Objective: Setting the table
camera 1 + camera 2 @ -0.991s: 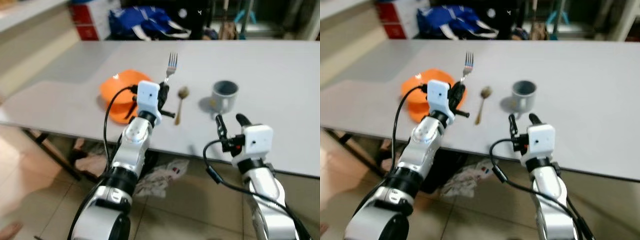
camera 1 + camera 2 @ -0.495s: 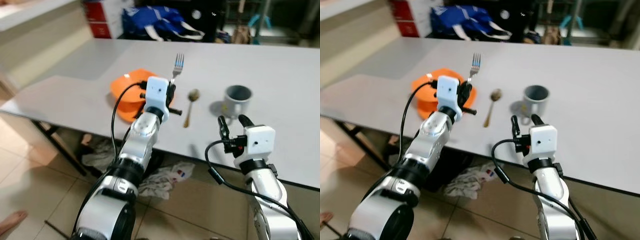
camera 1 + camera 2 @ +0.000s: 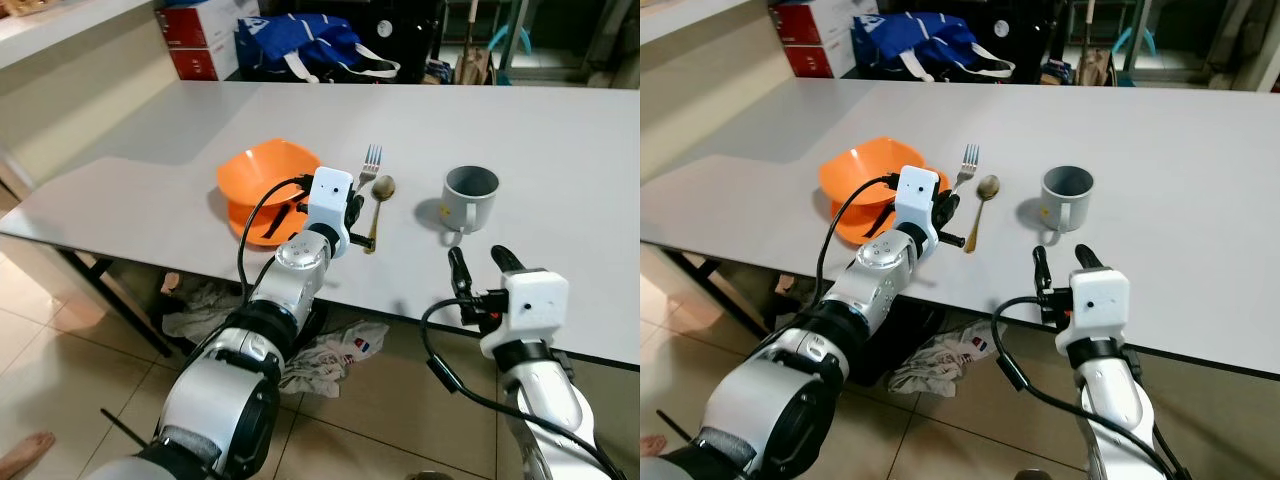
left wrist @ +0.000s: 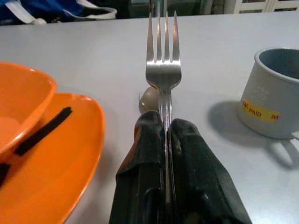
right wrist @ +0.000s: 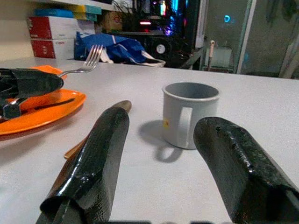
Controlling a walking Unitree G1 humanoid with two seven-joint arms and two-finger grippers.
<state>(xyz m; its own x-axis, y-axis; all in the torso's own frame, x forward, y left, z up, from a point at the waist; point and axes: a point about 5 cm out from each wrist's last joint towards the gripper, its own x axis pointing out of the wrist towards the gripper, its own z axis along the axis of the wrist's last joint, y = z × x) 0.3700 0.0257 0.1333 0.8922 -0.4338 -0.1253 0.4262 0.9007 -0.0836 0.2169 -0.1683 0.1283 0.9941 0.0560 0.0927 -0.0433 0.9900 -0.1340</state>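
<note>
Fork [image 4: 162,70] in left end effector [image 4: 166,128]

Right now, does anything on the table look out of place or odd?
Nothing is spilled or broken. The orange bowl sits tilted on its orange plate. The fork is clamped in the left pincer, between plate and spoon. The grey mug stands upright.

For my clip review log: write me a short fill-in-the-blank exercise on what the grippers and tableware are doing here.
1. The left gripper is shut on the ____.
2. The right gripper is ____ and holds nothing.
3. The spoon lies between the orange bowl and the grey ____.

Missing words: fork; open; mug
</note>
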